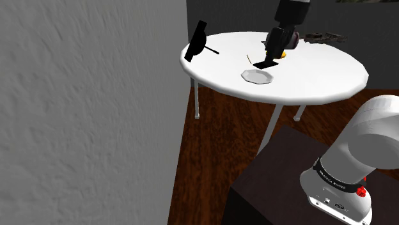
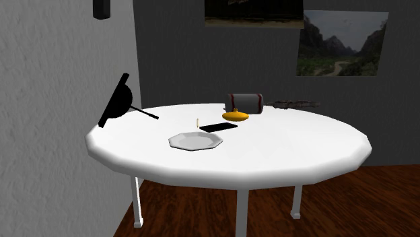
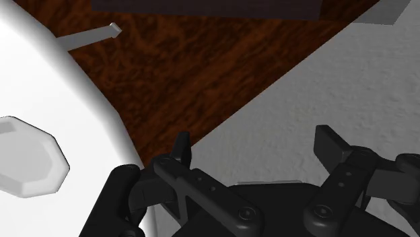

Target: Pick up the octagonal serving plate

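The octagonal plate [image 1: 256, 77] is pale grey-white and lies flat near the front edge of the round white table [image 1: 332, 80]. It also appears in the second exterior view [image 2: 195, 141] and off to the side of the fingers in the wrist view [image 3: 27, 160]. My black gripper [image 1: 275, 48] hangs above the table, up and to the right of the plate in the shoulder view, not touching it. In the wrist view the gripper [image 3: 256, 145] stands open with nothing between its fingers [image 3: 182, 147].
A flat black slab [image 2: 219, 126], an orange object [image 2: 235, 116] and a grey cylinder [image 2: 246, 102] lie behind the plate. A black paddle-shaped thing [image 2: 118, 101] leans at the table's edge by the grey wall [image 1: 83, 108]. Brown wood floor [image 3: 202, 81] lies below.
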